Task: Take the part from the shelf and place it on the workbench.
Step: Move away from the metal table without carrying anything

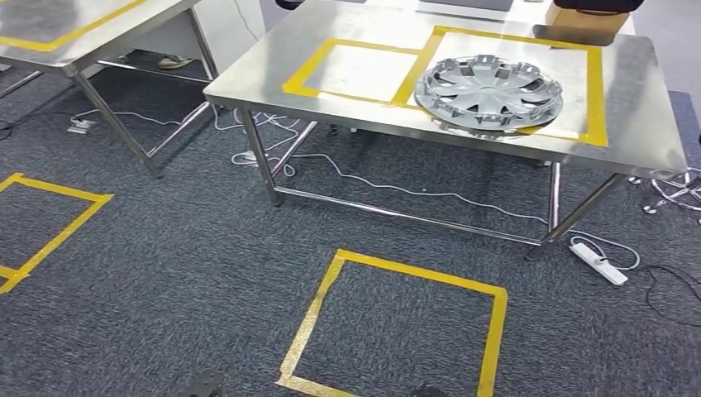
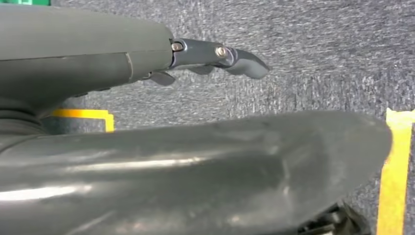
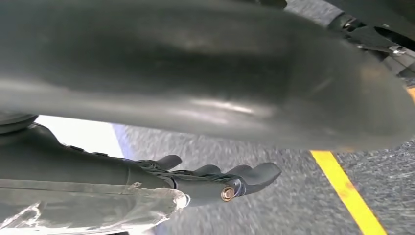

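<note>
A silver wheel cover (image 1: pixel 489 89) with curved spokes lies flat on the steel workbench (image 1: pixel 273 58), inside the right one of two yellow-taped squares. My left hand (image 2: pixel 161 147) hangs over the grey carpet, its thick thumb apart from the dark fingers (image 2: pixel 230 56), holding nothing. My right hand (image 3: pixel 161 78) also hangs above the carpet, its fingers (image 3: pixel 230 178) stretched out and apart from the thumb, with nothing in them. Both hands are well away from the wheel cover.
A yellow tape square (image 1: pixel 397 327) marks the carpet in front of the workbench, another (image 1: pixel 41 227) at the left. A second steel table (image 1: pixel 74 33) stands at the far left. White cables and a power strip (image 1: pixel 598 261) lie under and beside the workbench. A cardboard box (image 1: pixel 583 23) sits at its far edge.
</note>
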`<move>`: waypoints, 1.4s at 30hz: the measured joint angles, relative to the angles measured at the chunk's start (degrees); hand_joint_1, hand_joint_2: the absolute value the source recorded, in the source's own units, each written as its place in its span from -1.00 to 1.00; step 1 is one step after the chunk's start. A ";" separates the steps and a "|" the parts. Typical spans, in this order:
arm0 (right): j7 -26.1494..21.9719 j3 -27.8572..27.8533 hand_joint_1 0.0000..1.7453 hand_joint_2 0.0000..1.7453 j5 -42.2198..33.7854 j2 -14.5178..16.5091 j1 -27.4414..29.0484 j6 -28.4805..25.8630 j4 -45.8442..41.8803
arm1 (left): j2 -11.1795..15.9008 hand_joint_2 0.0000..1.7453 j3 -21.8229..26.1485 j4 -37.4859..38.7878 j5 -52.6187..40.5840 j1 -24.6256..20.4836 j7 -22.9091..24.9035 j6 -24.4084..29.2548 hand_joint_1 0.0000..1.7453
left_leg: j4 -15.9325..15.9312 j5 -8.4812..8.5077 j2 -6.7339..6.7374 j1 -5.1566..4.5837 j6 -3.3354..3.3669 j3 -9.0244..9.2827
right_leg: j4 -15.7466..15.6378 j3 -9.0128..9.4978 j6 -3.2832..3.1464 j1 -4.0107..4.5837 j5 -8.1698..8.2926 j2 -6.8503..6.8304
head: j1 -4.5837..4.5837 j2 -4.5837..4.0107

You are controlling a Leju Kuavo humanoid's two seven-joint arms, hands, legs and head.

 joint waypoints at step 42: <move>1.27 5.54 -1.00 -1.00 2.60 0.11 0.28 1.08 0.44 | -0.28 -1.00 0.04 0.00 0.03 0.01 -0.10 0.09 -1.00 | 0.39 -0.35 -1.73 -0.67 2.64 0.07 | 8.32 -4.92 -0.30 0.36 -1.96 1.56 | 0.75 0.00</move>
